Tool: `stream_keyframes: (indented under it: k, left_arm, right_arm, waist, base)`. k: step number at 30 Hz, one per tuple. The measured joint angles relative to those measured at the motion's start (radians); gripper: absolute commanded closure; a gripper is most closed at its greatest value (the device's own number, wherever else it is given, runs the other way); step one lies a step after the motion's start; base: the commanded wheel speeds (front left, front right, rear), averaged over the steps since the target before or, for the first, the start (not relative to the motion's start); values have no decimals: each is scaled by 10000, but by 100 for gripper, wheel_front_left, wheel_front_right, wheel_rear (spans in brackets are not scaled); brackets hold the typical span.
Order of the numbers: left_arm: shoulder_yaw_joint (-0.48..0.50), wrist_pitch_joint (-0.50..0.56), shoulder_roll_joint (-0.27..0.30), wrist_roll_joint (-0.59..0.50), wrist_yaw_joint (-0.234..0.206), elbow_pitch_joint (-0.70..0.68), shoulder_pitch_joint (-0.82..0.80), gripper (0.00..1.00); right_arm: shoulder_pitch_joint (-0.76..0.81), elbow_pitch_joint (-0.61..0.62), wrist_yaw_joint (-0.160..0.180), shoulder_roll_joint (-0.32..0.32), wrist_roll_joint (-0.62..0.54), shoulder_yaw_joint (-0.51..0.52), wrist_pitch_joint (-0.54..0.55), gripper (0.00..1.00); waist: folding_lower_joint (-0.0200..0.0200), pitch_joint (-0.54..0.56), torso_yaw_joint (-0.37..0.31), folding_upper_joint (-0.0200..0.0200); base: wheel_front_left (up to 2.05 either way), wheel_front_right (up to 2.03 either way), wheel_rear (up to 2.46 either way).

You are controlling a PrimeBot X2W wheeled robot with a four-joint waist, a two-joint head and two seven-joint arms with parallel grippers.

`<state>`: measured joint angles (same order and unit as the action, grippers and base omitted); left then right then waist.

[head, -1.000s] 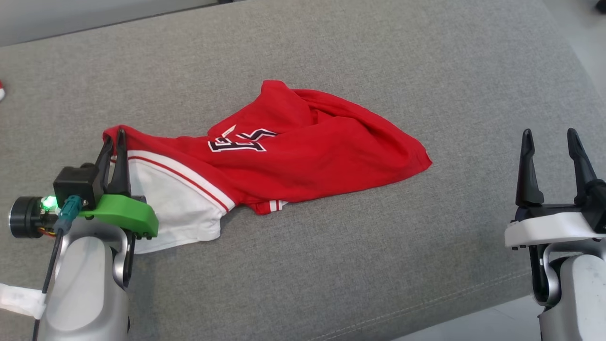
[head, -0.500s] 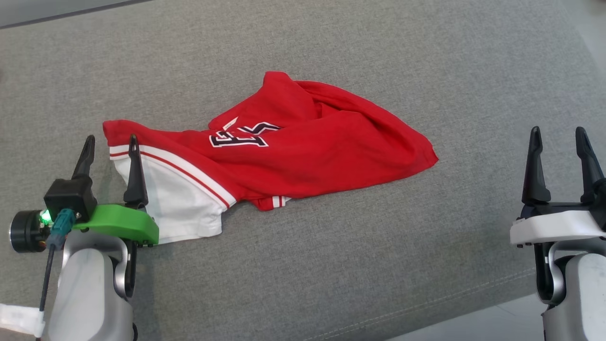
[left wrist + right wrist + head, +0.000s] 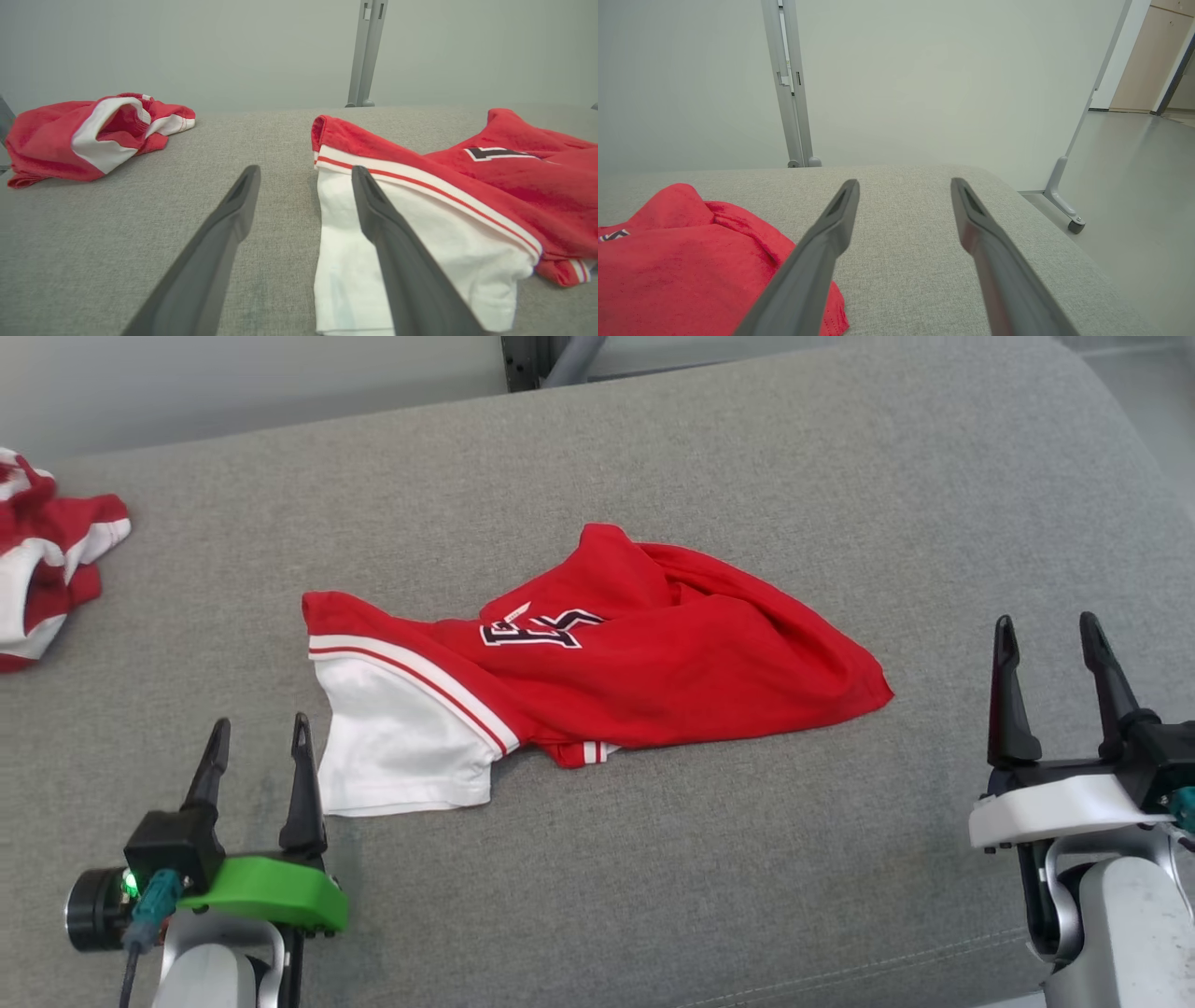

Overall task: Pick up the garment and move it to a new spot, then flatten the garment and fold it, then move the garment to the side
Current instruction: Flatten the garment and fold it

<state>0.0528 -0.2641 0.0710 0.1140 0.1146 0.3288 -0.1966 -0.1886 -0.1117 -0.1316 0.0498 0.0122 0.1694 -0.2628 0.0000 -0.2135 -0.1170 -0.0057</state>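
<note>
A crumpled red garment [image 3: 653,663] with a white sleeve [image 3: 401,751] and dark lettering lies mid-cushion; its white sleeve and striped band also appear in the left wrist view [image 3: 420,224], and its red edge in the right wrist view [image 3: 691,261]. My left gripper [image 3: 259,733] stands open at the lower left, just left of the white sleeve and apart from it, holding nothing. In its own view the left gripper [image 3: 303,172] has its right finger over the sleeve. My right gripper [image 3: 1046,630] is open at the lower right, well clear of the garment's right corner, and in its own view the right gripper [image 3: 903,184] holds nothing.
The grey cushioned surface [image 3: 709,859] spans the scene. A second red and white garment [image 3: 42,569] lies bunched at the far left edge, also seen as the second garment [image 3: 93,130]. A metal post [image 3: 366,51] stands behind. The cushion's right edge drops to the floor [image 3: 1134,186].
My left gripper let go of the garment's red corner, opened and drew back toward me. The camera also shifted, bringing the second garment into view. The right gripper stayed open.
</note>
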Motion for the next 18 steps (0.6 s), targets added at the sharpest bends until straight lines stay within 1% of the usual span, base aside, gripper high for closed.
stream_keyframes:
  k: [5, 12, 15, 18]
  left_arm:
    - [12, 0, -127, 117, -19, -357, 808, 0]
    - [-219, 0, -198, 477, -343, -1189, 1842, 0]
    - [-307, 0, -203, 842, -537, -1365, 2074, 0]
    - [-424, 0, -203, 980, -642, -1471, 2198, 0]
  right_arm:
    - [318, -23, 0, 0, 157, -424, 0, 0]
    - [830, -27, 0, -4, 299, -924, 0, 0]
    - [921, -12, 0, -2, 382, -1170, 0, 0]
    - [939, -31, 0, -6, 454, -1388, 0, 0]
  waist:
    - [0, 572, 219, 0]
    - [0, 1209, 475, 0]
    - [0, 1383, 560, 0]
    - [0, 1507, 605, 0]
  base:
    - [0, 0, 0]
    - [0, 0, 0]
    - [0, 0, 0]
    - [0, 0, 0]
